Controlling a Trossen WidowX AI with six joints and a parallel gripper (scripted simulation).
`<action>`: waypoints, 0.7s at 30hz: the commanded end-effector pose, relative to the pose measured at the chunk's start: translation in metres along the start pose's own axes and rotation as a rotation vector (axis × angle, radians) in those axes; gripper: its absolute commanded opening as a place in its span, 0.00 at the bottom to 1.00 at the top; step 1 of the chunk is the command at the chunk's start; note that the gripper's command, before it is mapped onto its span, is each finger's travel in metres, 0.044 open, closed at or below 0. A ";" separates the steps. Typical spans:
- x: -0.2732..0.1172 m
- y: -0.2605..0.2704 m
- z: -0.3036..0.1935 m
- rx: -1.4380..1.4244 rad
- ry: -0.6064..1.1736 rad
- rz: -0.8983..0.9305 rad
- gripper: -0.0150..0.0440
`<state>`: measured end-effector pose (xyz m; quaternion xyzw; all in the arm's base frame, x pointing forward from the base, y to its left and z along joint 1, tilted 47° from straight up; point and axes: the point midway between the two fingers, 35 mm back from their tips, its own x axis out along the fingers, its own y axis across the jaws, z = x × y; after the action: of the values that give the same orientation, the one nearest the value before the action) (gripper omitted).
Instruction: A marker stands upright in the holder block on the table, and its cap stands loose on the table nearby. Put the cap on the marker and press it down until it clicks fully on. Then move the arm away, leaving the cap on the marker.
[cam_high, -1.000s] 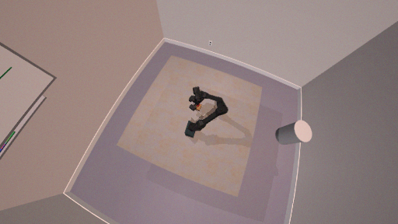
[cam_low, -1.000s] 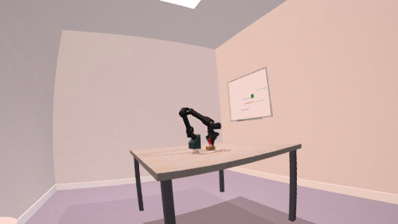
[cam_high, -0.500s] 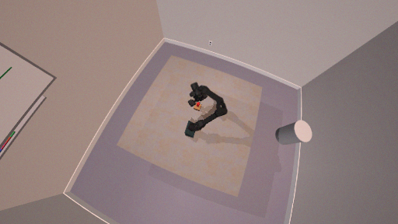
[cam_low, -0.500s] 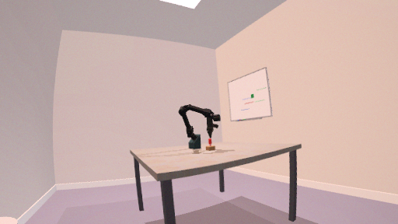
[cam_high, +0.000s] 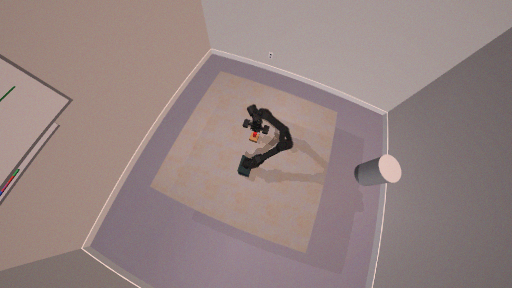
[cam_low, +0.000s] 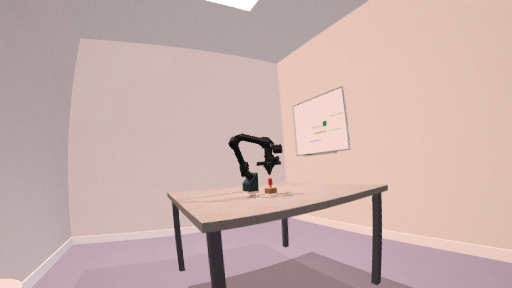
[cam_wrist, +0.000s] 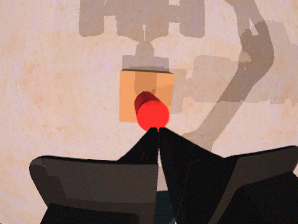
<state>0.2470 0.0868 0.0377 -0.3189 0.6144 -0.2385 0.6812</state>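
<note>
The holder block (cam_high: 254, 140) (cam_low: 270, 190) (cam_wrist: 128, 100) is orange-brown and sits on the table (cam_high: 200, 165) (cam_low: 225, 212). A red upright cylinder, the cap on the marker (cam_high: 255, 134) (cam_low: 270, 181) (cam_wrist: 153, 116), stands on the block. In the wrist view its round bright top hides the marker and the cap's lower edge, so how far down the cap sits cannot be told. My gripper (cam_low: 270, 173) (cam_wrist: 157, 133) is shut with its fingertips together and nothing between them. In the exterior view it points down just above the cap, with a small gap.
The arm's dark base (cam_high: 244, 166) (cam_low: 250, 183) stands on the table near the block, and the arm (cam_high: 285, 140) (cam_low: 237, 150) arches over to it. A grey cylinder (cam_high: 369, 172) stands off the table. A whiteboard (cam_low: 320, 122) hangs on the wall.
</note>
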 end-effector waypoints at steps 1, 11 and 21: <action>-0.002 0.000 0.001 0.047 0.001 0.007 0.25; 0.007 0.000 0.001 0.047 0.001 0.007 0.25; 0.021 0.000 0.001 0.047 0.001 0.007 0.25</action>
<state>0.2526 0.0769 0.0263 -0.2952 0.6085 -0.2498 0.6930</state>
